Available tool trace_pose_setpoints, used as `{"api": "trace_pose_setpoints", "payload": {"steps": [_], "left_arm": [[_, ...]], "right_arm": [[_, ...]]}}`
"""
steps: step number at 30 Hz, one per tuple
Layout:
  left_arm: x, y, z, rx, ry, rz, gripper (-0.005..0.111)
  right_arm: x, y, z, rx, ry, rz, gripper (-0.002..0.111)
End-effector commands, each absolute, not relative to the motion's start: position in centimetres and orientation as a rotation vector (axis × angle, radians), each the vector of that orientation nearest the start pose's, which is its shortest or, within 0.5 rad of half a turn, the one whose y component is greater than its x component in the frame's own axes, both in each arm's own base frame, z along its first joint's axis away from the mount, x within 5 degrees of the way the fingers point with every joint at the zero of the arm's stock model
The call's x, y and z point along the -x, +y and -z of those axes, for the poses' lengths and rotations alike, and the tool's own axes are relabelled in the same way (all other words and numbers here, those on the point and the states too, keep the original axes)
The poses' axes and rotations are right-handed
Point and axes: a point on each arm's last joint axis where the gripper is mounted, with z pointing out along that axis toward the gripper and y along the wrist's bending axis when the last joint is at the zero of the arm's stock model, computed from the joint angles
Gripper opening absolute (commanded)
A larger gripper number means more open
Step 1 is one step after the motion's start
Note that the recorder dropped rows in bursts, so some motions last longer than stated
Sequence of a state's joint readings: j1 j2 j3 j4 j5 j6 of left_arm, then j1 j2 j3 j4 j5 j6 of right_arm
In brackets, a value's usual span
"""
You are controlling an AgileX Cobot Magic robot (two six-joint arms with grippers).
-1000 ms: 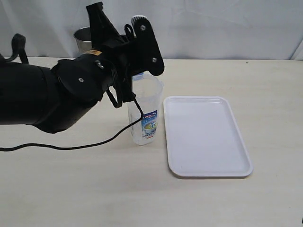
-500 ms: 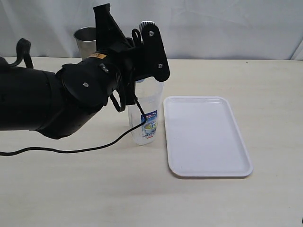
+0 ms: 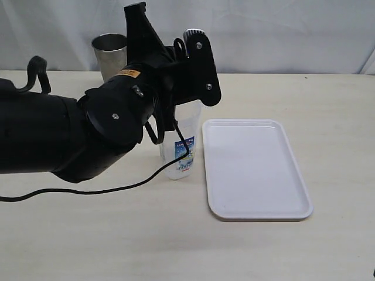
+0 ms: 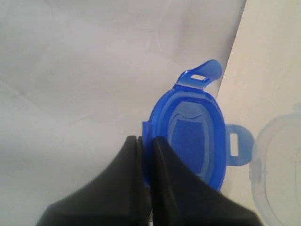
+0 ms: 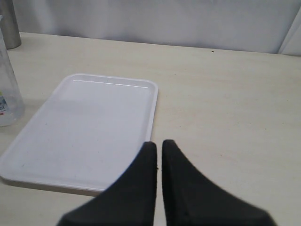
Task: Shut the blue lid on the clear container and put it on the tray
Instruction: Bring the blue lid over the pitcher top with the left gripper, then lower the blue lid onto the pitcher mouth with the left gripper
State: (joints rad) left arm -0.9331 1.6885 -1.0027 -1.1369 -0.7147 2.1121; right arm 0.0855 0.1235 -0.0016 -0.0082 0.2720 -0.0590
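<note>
1. So far, neither step of the task is finished. The blue lid (image 4: 193, 136) is not on the clear container (image 3: 192, 129), and the container is not on the tray (image 3: 258, 175).
2. The left gripper (image 4: 146, 140) has its claw pinched nearly closed on the lid's rim and holds the lid up off the bench (image 3: 328, 105). The lid's hollow side faces the wrist camera and two of its flaps stick out.
3. The container stands upright and open-mouthed on the bench, just beside the tray's left long edge and apart from it. In the left wrist view its clear rim (image 4: 277, 165) lies beside the lid, not under it.
4. My judgement is that the remaining steps are lining the lid up over the mouth, pressing it down, snapping the flaps, and then lifting the container across onto the tray.
5. The right gripper (image 5: 159, 147) hangs well off to the right of the tray and nearer the front, its claw closed on nothing.
6. In the exterior view the left arm (image 3: 88, 129) hides the lid, the claw and the container's mouth, so the height of the lid above the mouth cannot be told. The lid's other flaps are hidden, and the container's label is too small to read.
7. A steel tumbler (image 3: 108, 50) stands at the bench's far edge, half behind the arm.
</note>
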Motion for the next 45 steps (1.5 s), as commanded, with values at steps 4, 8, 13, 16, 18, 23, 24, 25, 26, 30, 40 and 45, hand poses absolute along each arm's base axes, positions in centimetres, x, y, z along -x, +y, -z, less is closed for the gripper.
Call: {"api": "trace_pose_setpoints", "payload": {"steps": [4, 8, 13, 16, 18, 23, 24, 25, 26, 30, 40, 45], "left_arm": [[-25.5, -25.9, -25.8, -1.250, 1.341, -0.703, 0.000], [-24.9, -26.5, -25.8, -1.263, 1.326, -0.686, 0.000], [-24.3, -27.0, -25.8, -1.276, 1.311, -0.671, 0.000], [-24.3, -26.9, -25.7, -1.267, 1.331, -0.666, 0.000], [-24.3, -26.8, -25.7, -1.262, 1.346, -0.662, 0.000], [-24.0, -26.6, -24.7, -1.313, 1.336, -0.664, 0.000], [-23.9, -26.5, -24.5, -1.324, 1.333, -0.668, 0.000], [-23.8, -26.4, -24.1, -1.340, 1.326, -0.676, 0.000], [-23.7, -26.2, -23.8, -1.358, 1.317, -0.684, 0.000], [-23.4, -25.8, -23.1, -1.385, 1.310, -0.703, 0.000], [-23.0, -26.3, -22.6, -1.446, 1.310, -0.632, 0.000], [-23.0, -26.3, -22.5, -1.445, 1.314, -0.631, 0.000]], "right_arm": [[-6.3, 0.5, -18.2, 0.133, 1.867, -0.012, 0.005], [-6.3, 0.5, -18.2, 0.133, 1.867, -0.012, 0.005], [-6.3, 0.5, -18.2, 0.133, 1.867, -0.012, 0.005], [-6.3, 0.5, -18.2, 0.133, 1.867, -0.012, 0.005], [-6.3, 0.5, -18.2, 0.133, 1.867, -0.012, 0.005], [-6.3, 0.5, -18.2, 0.133, 1.867, -0.012, 0.005], [-6.3, 0.5, -18.2, 0.133, 1.867, -0.012, 0.005], [-6.3, 0.5, -18.2, 0.133, 1.867, -0.012, 0.005], [-6.3, 0.5, -18.2, 0.133, 1.867, -0.012, 0.005], [-6.3, 0.5, -18.2, 0.133, 1.867, -0.012, 0.005], [-6.3, 0.5, -18.2, 0.133, 1.867, -0.012, 0.005], [-6.3, 0.5, -18.2, 0.133, 1.867, -0.012, 0.005]]}}
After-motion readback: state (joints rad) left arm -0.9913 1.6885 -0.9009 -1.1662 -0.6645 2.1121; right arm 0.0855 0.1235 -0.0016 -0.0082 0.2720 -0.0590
